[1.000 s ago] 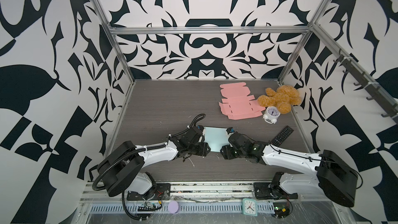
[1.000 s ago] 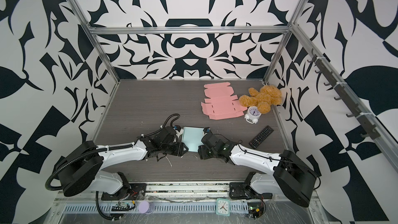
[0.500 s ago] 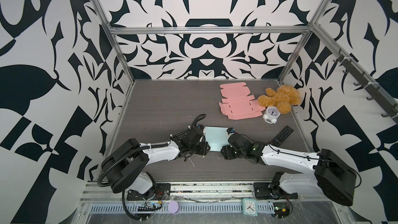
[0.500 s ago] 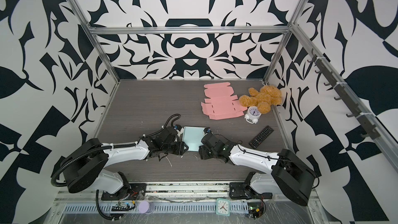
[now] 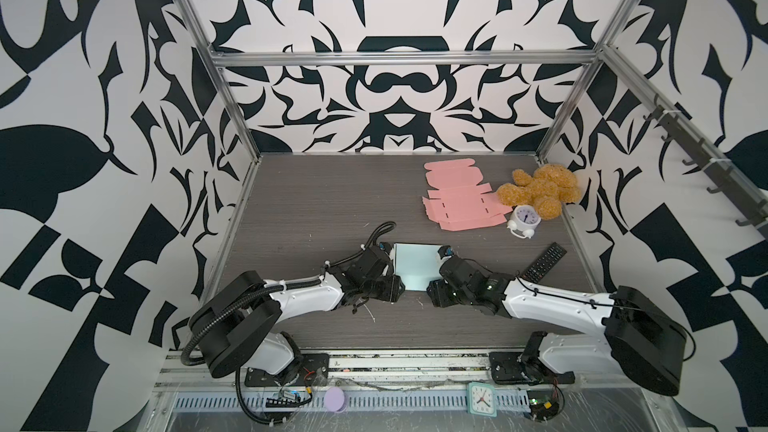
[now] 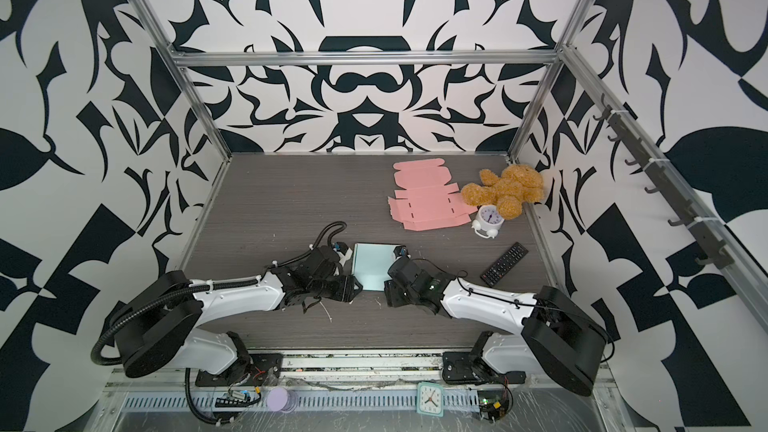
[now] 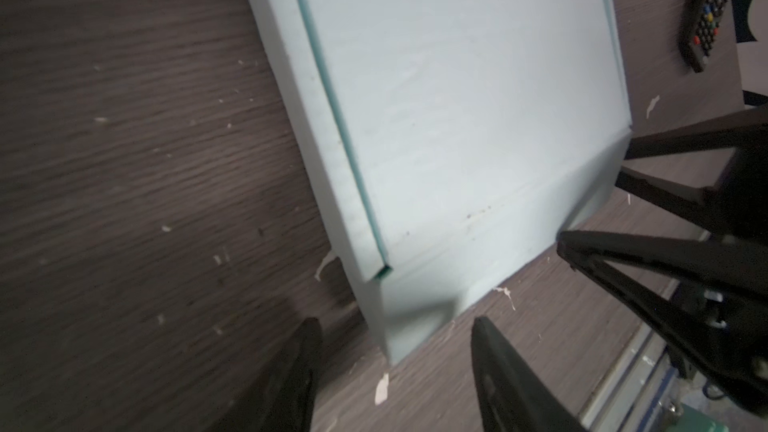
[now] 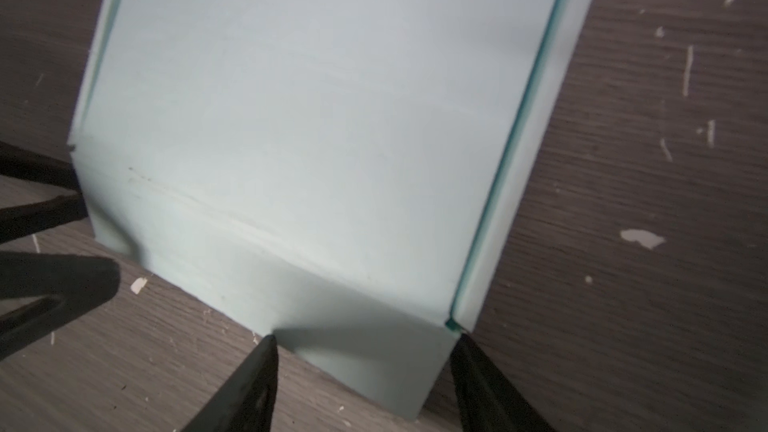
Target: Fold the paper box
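The paper box (image 5: 417,265) (image 6: 374,265) is light blue and lies closed on the dark table near the front, between my two arms. My left gripper (image 5: 400,286) (image 6: 356,284) is at its near left corner. In the left wrist view that gripper (image 7: 395,322) is open, with the box (image 7: 457,97) corner just ahead of the gap. My right gripper (image 5: 432,288) (image 6: 386,286) is at the near right corner. In the right wrist view it (image 8: 365,338) stands open astride the front wall of the box (image 8: 311,118), fingertips close to the card.
Flat pink box blanks (image 5: 461,201) lie at the back right, beside a brown teddy bear (image 5: 540,191) and a small white alarm clock (image 5: 524,220). A black remote (image 5: 544,261) (image 7: 710,10) lies behind the right arm. Paper scraps dot the table.
The left gripper's jaws have spread wider and the left wrist has shifted slightly. The right jaws have widened a little. The box has stayed where it was.
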You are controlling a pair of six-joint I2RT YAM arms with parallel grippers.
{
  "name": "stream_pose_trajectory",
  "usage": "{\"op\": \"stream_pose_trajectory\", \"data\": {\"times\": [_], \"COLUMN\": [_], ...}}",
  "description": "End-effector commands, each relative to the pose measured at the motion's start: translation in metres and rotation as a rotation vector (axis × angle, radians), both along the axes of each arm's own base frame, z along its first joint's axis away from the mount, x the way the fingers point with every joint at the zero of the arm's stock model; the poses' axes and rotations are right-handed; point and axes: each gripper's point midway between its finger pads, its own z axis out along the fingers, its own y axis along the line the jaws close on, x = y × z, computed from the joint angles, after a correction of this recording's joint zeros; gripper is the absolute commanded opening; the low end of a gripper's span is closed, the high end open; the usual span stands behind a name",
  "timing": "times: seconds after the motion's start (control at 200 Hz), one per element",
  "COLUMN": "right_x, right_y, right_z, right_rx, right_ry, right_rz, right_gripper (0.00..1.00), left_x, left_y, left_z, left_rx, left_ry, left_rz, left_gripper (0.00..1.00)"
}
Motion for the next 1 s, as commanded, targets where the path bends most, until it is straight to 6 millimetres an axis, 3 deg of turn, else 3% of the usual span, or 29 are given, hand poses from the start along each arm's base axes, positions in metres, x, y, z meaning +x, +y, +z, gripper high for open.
{"op": "stream_pose_trajectory", "data": {"times": [0.0, 0.155, 0.345, 0.57, 0.785, 0.995], "right_x": [0.005, 0.007, 0.009, 0.014, 0.018, 0.022], "right_y": [-0.003, -0.004, -0.002, -0.003, -0.005, -0.006], "right_z": [0.013, 0.018, 0.016, 0.017, 0.014, 0.012], "right_rx": [-0.005, -0.015, -0.036, -0.059, -0.069, -0.066], "right_ry": [-0.044, -0.07, -0.067, -0.081, -0.08, -0.077], "right_rz": [-0.009, 0.0, 0.017, 0.019, 0.013, 0.011], "right_gripper": [0.73, 0.78, 0.78, 0.78, 0.78, 0.78], "left_x": [-0.007, 0.005, 0.046, 0.093, 0.119, 0.129], "left_y": [0.001, 0.002, -0.007, -0.032, -0.046, -0.057], "left_z": [0.013, 0.034, 0.058, 0.071, 0.054, 0.042], "left_rx": [0.0, -0.009, -0.036, -0.095, -0.064, -0.059], "left_ry": [-0.005, -0.058, -0.108, -0.099, -0.058, -0.018], "left_rz": [-0.049, -0.068, -0.089, -0.148, -0.203, -0.226], "left_gripper": [0.62, 0.65, 0.67, 0.68, 0.68, 0.69]}}
